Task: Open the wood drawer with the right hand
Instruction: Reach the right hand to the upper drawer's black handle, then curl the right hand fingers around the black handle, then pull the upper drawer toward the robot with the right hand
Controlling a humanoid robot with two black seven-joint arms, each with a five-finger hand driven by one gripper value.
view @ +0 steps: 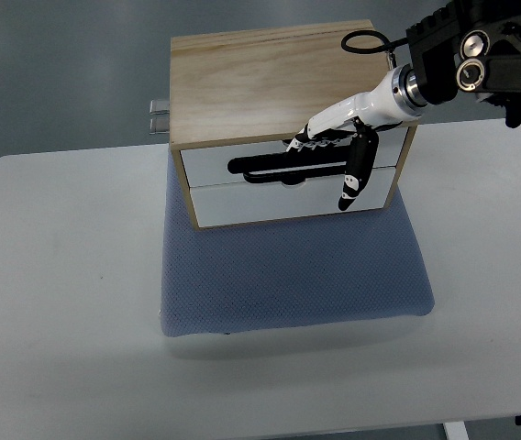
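A light wood drawer box (260,78) stands on a blue-grey mat (293,275). It has two white drawer fronts, the upper (210,165) with a dark slot handle (251,167) and the lower (260,203) below it. Both fronts sit flush with the box. My right hand (338,147) comes in from the upper right and lies against the upper front at its right end. Its fingers (311,133) reach left toward the slot, and the thumb (357,174) hangs down over the lower front. The fingers are loosely extended and grasp nothing I can see.
The mat lies on a white table (59,302). A small grey metal fitting (159,115) shows behind the box at its left. The right arm's black wrist housing (481,55) hangs over the box's far right corner.
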